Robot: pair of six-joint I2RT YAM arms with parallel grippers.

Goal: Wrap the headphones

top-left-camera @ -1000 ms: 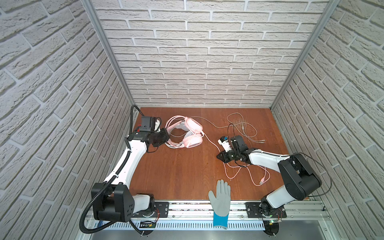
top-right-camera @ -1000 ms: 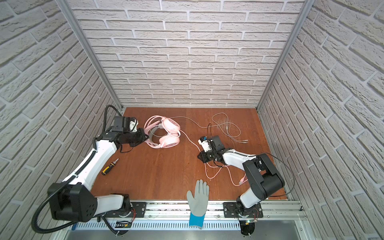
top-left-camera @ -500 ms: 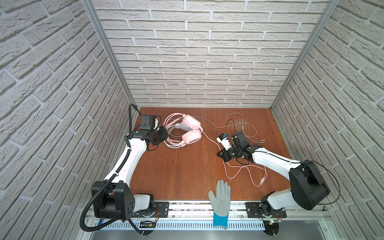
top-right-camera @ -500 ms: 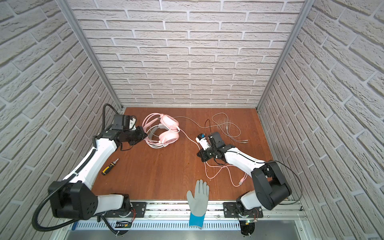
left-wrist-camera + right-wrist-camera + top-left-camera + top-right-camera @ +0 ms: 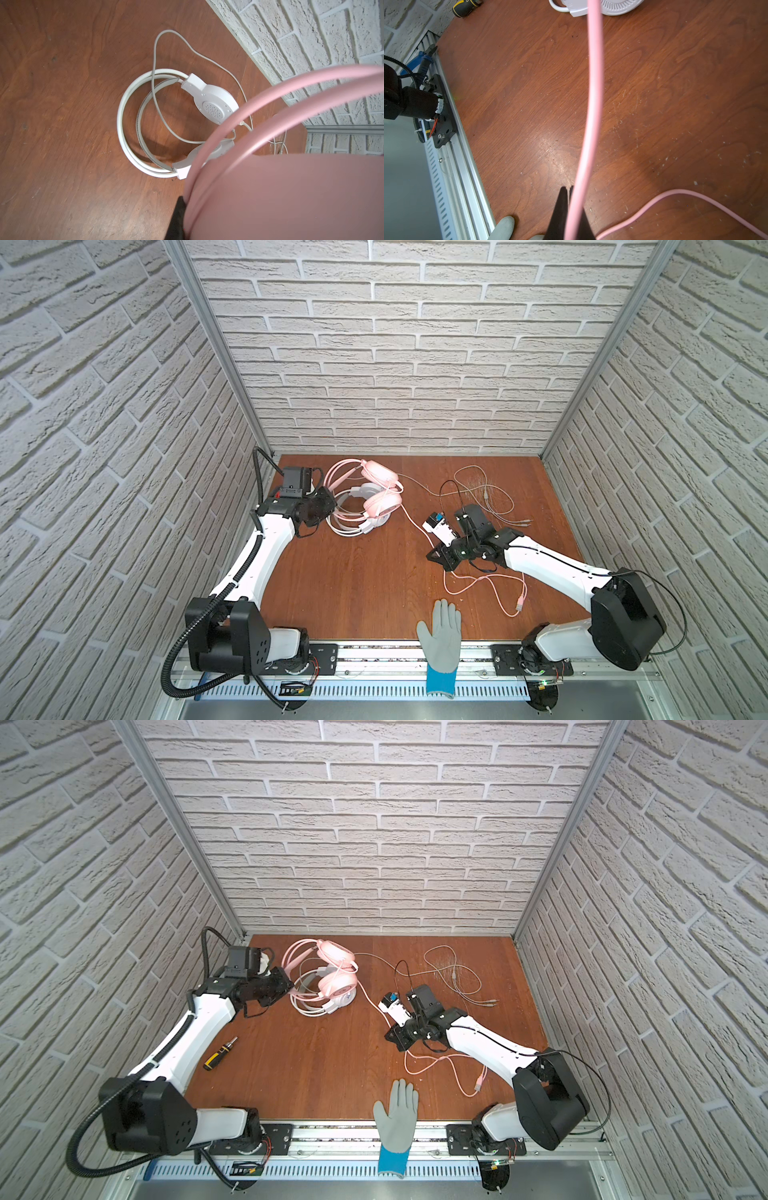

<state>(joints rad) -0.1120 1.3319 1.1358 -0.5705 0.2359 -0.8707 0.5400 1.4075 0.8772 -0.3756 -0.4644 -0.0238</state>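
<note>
Pink headset [image 5: 380, 489] got hoisted above the white headset [image 5: 212, 104], left gripper [image 5: 327, 506] clamped on its headband [image 5: 291, 83]. Right gripper [image 5: 568, 190] pinches the pink cable [image 5: 594, 104].

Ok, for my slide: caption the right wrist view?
Right gripper shut on the pink cable, white headset beyond it on the table.

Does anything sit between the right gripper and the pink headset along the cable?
Nothing visible does: the pink cable runs free from the right gripper over the table to the pink headset.
</note>
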